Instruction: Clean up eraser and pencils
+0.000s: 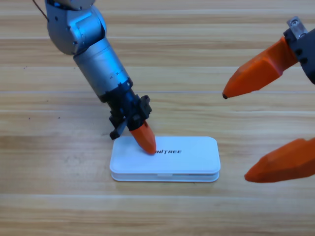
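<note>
left gripper presses tip down on closed white unitree case, left end of lid, probably pushing it shut; jaw gap hidden, can't tell. right gripper waits at right edge, jaws wide apart. eraser, pencils unseen, presumably inside case.

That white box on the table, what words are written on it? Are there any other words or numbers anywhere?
"NITREE": dark print on the lid of the shut white case. The left gripper rests on the lid and hides the start of the word.
No other words, numbers or signs are readable.
</note>
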`<state>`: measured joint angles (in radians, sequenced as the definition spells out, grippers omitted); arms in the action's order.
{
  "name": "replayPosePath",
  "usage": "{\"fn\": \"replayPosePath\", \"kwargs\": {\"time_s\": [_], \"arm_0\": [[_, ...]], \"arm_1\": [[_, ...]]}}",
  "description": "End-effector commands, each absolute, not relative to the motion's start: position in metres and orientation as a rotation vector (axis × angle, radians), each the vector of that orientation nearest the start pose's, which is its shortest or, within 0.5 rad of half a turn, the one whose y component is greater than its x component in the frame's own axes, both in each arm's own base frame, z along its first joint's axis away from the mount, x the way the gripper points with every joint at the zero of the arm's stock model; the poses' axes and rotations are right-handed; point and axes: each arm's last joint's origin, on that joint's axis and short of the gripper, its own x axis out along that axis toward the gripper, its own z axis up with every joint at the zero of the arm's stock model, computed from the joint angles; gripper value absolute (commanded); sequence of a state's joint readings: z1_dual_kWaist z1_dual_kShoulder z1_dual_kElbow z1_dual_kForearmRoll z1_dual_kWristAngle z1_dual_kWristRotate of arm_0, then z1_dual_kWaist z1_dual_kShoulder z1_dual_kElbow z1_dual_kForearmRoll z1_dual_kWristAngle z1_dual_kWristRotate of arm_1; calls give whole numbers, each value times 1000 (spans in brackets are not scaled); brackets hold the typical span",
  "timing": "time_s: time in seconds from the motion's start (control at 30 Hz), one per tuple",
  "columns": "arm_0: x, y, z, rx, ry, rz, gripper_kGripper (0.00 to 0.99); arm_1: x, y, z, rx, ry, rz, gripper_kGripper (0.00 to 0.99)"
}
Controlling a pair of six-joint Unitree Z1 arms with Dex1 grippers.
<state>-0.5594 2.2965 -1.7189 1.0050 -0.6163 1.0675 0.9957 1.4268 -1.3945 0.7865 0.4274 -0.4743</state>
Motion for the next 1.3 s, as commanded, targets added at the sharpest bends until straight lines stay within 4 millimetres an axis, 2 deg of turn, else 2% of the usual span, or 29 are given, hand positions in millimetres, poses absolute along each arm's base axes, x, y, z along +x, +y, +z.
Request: {"fn": "replayPosePath", "kwargs": {"time_s": [0.03,0.4,0.5,0.57,0.6,0.67,0.73,0.77,0.83,0.87,0.9,0.97,1.03,1.1,1.3], "arm_0": [[335,-268,180,729,1012,-1689,0],[322,-260,156,836,1013,-1590,0],[319,-256,158,863,1005,-1556,0],[315,-252,177,884,981,-1515,0],[310,-249,196,899,958,-1487,0],[293,-240,243,948,901,-1419,0],[268,-227,294,988,847,-1384,0],[253,-220,316,1001,823,-1368,112],[222,-208,351,977,777,-1349,707],[207,-204,365,938,764,-1322,928],[197,-200,377,891,760,-1298,988],[176,-192,397,792,754,-1260,990],[163,-184,406,766,736,-1257,990],[161,-184,408,757,726,-1265,990],[173,-196,394,743,702,-1278,990]], "arm_1": [[118,224,405,-617,560,1546,983],[119,226,403,-619,565,1546,983],[119,226,403,-619,565,1546,983],[119,226,403,-618,568,1545,983],[119,226,403,-619,567,1546,983],[119,226,403,-619,567,1546,983],[119,226,403,-619,567,1546,983],[119,226,403,-618,567,1547,983],[119,227,402,-619,569,1546,983],[119,227,402,-620,570,1546,983],[120,227,402,-619,569,1546,983],[120,228,402,-620,570,1546,983],[120,227,401,-620,572,1546,983],[120,228,401,-620,570,1546,983],[121,230,400,-621,575,1546,983]]}}
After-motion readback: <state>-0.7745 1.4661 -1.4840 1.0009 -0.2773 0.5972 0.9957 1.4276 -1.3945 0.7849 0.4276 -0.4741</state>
